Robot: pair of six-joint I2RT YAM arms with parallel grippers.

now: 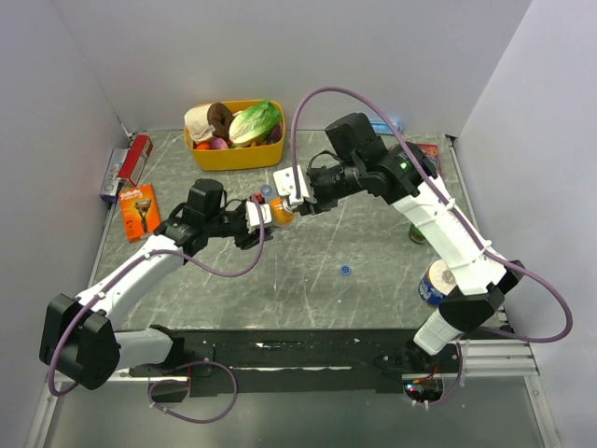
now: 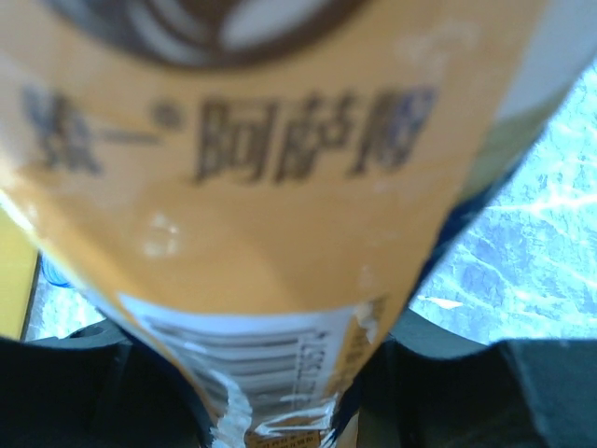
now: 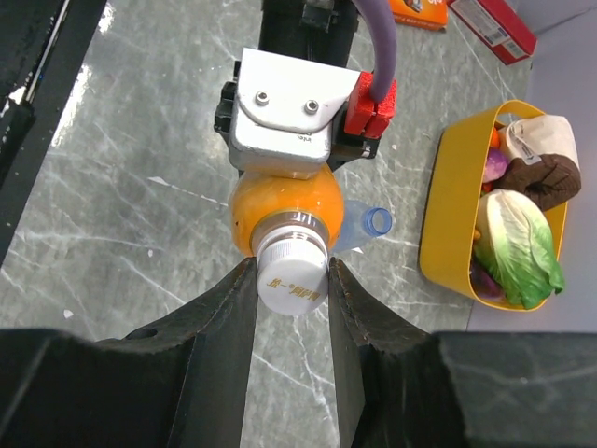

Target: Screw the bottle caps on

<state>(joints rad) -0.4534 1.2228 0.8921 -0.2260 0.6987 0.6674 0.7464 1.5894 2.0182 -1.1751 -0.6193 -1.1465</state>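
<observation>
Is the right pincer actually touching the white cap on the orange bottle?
Touching. The right wrist view shows the right pincer closed on the white cap atop the orange bottle, pressing both of the cap's sides with no gap.

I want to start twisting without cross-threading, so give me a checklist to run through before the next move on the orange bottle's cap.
1. Left claw clamped on the orange bottle: ok.
2. Right claw closed on both sides of the white cap: ok.
3. White cap sitting on the bottle's neck: ok.
4. Threads caught squarely: cannot tell, as the cap hides them.
5. Blue cap in sight, lying free on the table: ok.
6. Water bottle beside the orange bottle, mouth open and uncapped: ok.
</observation>
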